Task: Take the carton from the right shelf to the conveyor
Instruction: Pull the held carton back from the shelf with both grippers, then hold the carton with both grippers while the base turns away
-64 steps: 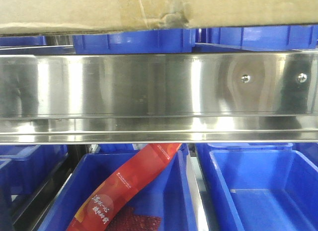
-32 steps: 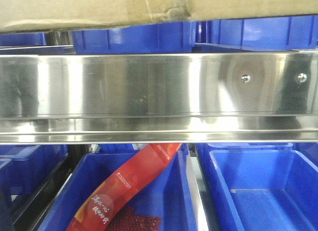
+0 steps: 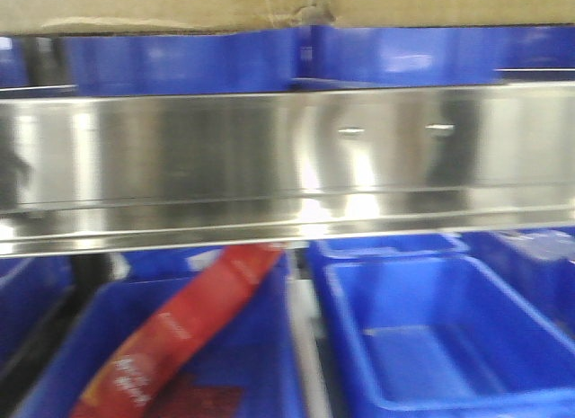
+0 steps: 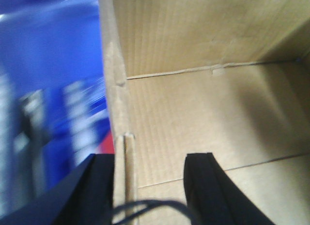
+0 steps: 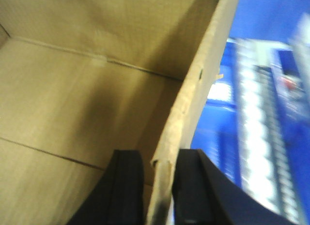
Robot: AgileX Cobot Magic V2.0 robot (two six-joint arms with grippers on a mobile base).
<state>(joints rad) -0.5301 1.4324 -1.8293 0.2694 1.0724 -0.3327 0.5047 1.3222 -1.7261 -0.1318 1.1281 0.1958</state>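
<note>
Carton point(image 3: 180, 9) is above the shelf point(image 3: 269, 157) rail, apparently lifted. The right gripper point(image 5: 160, 159) jaws pinch one wall; the left gripper point(image 4: 150, 162) jaws straddle another, grip unclear. The move to the unseen conveyor remains.

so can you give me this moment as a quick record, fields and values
carton: brown cardboard, open top, bottom edge above the shelf rail
left end effector: astride the carton's left wall, gap beside the inner finger, grip unclear
right end effector: astride the right wall, closed on it
shelf rail: shiny steel, two screws
blue bins: behind and below the rail
red packet: leaning in the lower left bin
conveyor: not in view
</note>
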